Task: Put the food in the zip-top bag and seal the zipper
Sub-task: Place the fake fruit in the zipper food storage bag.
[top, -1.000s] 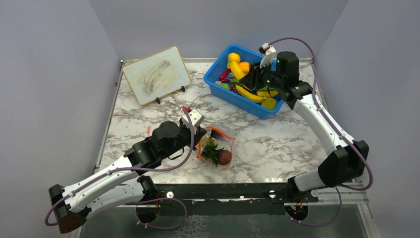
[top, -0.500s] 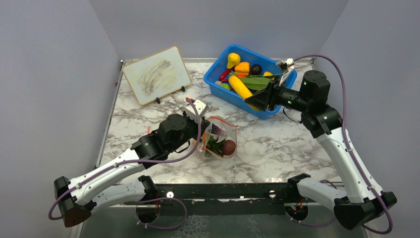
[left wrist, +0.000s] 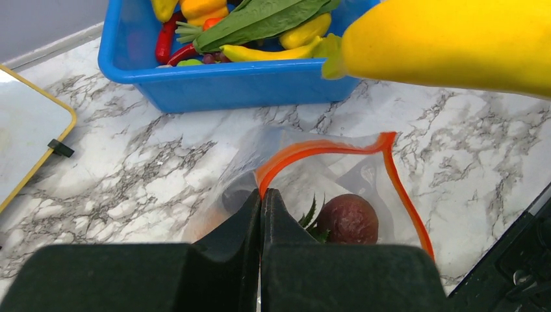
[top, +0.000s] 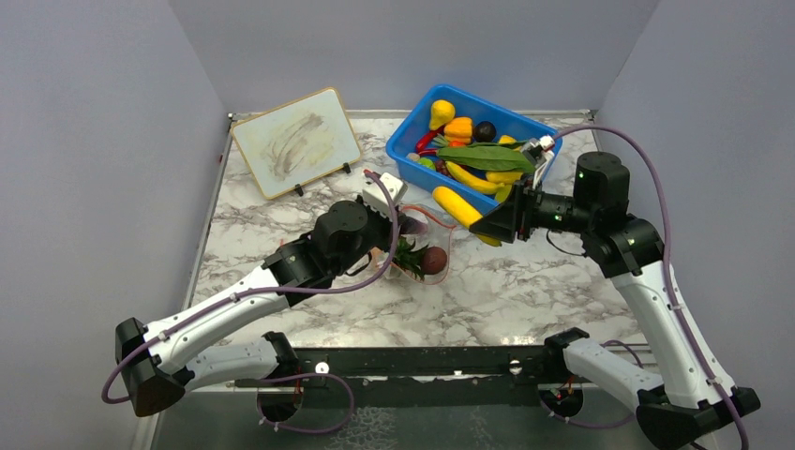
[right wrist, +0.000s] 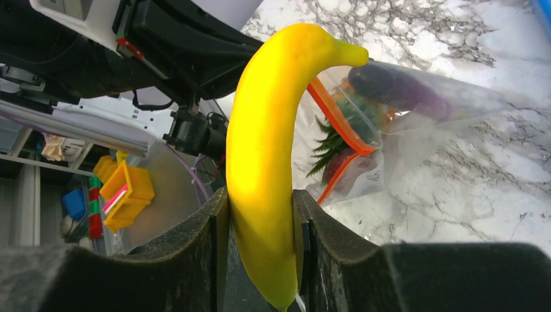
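Note:
The clear zip-top bag (top: 424,246) (left wrist: 305,175) stands open on the marble, left of centre. My left gripper (top: 397,223) (left wrist: 262,194) is shut on the bag's mouth edge, right on the red-orange zipper (left wrist: 397,188). Inside lie a dark red-brown round fruit (top: 432,260) (left wrist: 348,218) and green leaves (top: 407,255) (left wrist: 309,216). My right gripper (top: 499,223) (right wrist: 260,203) is shut on a yellow banana (top: 457,206) (right wrist: 265,143), held in the air just right of the bag's mouth, tip pointing at it. More food fills the blue bin.
The blue bin (top: 401,142) (left wrist: 227,88) at the back right holds bananas, a large green leaf (top: 483,156), peppers and other toy food. A yellow-framed whiteboard (top: 295,142) stands at the back left. Grey walls enclose the table on three sides.
My right gripper has carried the banana out of the blue bin and nearer, up to the bag. My left gripper has drawn the bag's mouth up and toward the back.

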